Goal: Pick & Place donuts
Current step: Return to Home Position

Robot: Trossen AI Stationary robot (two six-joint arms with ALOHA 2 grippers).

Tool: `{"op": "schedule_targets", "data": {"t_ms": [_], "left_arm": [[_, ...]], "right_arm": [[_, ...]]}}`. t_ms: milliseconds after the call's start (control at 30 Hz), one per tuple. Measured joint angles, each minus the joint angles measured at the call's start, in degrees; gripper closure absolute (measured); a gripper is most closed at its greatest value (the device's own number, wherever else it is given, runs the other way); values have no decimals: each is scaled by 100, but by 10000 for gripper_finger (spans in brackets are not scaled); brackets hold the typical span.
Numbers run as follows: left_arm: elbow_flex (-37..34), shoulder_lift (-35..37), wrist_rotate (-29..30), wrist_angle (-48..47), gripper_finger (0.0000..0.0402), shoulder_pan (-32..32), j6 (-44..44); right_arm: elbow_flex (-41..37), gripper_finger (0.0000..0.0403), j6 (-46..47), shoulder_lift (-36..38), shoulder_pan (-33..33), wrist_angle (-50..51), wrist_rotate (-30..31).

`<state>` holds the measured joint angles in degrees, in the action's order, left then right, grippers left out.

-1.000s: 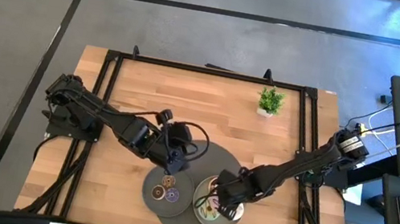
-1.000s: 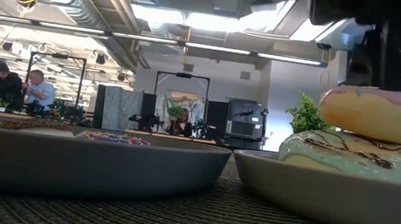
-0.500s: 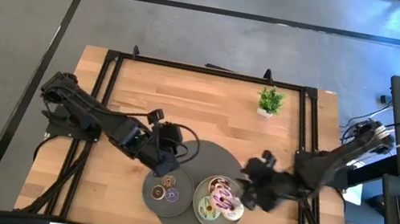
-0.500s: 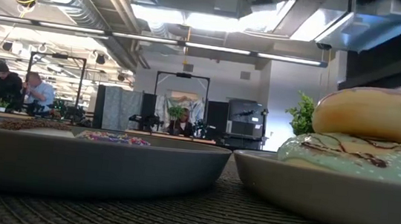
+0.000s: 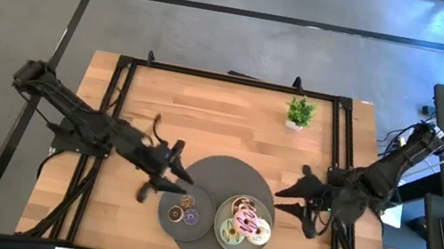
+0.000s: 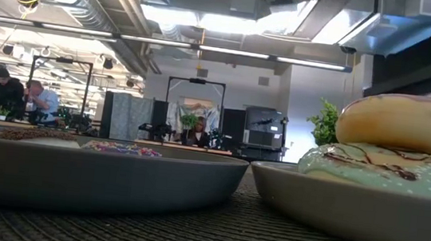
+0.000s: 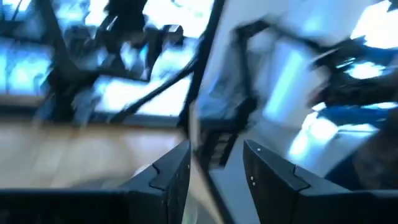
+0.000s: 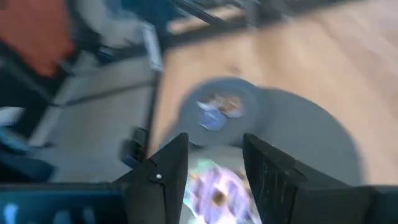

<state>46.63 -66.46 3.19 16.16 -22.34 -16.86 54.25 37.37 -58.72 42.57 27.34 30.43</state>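
Three mini donuts [image 5: 186, 212], brown and purple, lie on the left grey plate [image 5: 167, 221]. Several larger iced donuts [image 5: 245, 223] are piled on the right grey plate [image 5: 220, 241]. In the low view a pink-cream donut [image 6: 408, 121] rests on top of a green one [image 6: 379, 166]. My left gripper [image 5: 167, 172] hangs open and empty left of the plates, above the wood. My right gripper [image 5: 298, 201] is open and empty to the right of the right plate. Its wrist view shows the mini donuts [image 8: 217, 106] ahead and the iced donuts [image 8: 217, 186] between its fingers, nearer.
Both plates sit on a round dark woven mat [image 5: 232, 173] near the table's near edge. A small potted plant [image 5: 300, 112] stands at the far right of the wooden table [image 5: 206, 113]. Black frame rails run along the table's sides. People sit in the room beyond.
My right gripper has risen off the pile on the right plate and drawn back toward the table's right edge, leaving the pink-cream donut on top of the green one. My left gripper has risen a little and turned to point nearly level.
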Motion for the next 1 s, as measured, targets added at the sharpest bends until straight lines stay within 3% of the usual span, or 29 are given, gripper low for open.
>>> {"op": "schedule_targets", "data": {"t_ms": [100,233,367,433,667,833,1000], "left_arm": [[-700,500,-530,667,258,444,157],[-1321,1469,-330,448,258,1077,110],[-1725,2320,23,207,258,1465,111],[-1841,2589,71,52,257,1539,-245],[-2607,3441,-486,362,258,1586,-383],[-3419,3958,-237,973,256,1588,-358],[-3970,4625,122,971,258,1592,-332]], "right_arm": [[-844,249,-670,328,-384,-1537,-734],[-1743,249,-1063,1177,-716,-2421,-1270],[-2297,249,-1682,2210,-748,-2126,-1223],[-2556,249,-1555,2572,-748,-2147,-1166],[-3577,249,-1696,3830,-750,-2481,-1190],[-4100,249,-2029,4855,-748,-2795,-1260],[-4262,249,-2467,5867,-748,-2370,-1608]]}}
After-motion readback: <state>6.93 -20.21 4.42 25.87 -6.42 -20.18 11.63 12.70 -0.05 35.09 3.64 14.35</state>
